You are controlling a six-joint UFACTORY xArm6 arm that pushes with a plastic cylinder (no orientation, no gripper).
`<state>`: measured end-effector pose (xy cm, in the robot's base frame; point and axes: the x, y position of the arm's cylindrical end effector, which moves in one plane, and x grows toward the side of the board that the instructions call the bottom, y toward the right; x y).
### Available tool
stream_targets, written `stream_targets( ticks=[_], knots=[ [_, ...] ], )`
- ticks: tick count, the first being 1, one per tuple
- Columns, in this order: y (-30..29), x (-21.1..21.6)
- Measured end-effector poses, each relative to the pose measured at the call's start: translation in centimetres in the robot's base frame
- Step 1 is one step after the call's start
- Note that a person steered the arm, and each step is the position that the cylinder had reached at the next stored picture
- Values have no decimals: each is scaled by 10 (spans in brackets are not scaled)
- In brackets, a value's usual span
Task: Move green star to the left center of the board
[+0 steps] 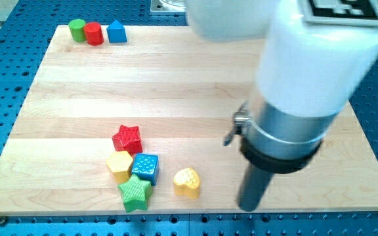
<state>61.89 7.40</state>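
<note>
The green star (135, 194) sits at the board's (176, 85) seven o'clock edge, hemmed by the yellow (119, 164) and blue blocks (145, 168), while your pincerless tip (249, 207) waits at its three o'clock.

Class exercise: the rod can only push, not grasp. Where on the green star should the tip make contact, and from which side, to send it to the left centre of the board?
Probably the green star's lower right edge, coming from the view's right and bottom. My tip sits well to its right, past the yellow heart. The yellow block and blue block crowd its top, so expect them to shift.
</note>
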Motion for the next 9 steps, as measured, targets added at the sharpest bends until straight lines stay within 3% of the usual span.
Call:
stream_targets(
  ticks=[1, 4, 6, 7, 8, 9],
  knots=[
    [-47, 0],
    [-96, 0],
    [-165, -12],
    [-173, -29],
    [-162, 0],
    [-175, -1]
  ],
)
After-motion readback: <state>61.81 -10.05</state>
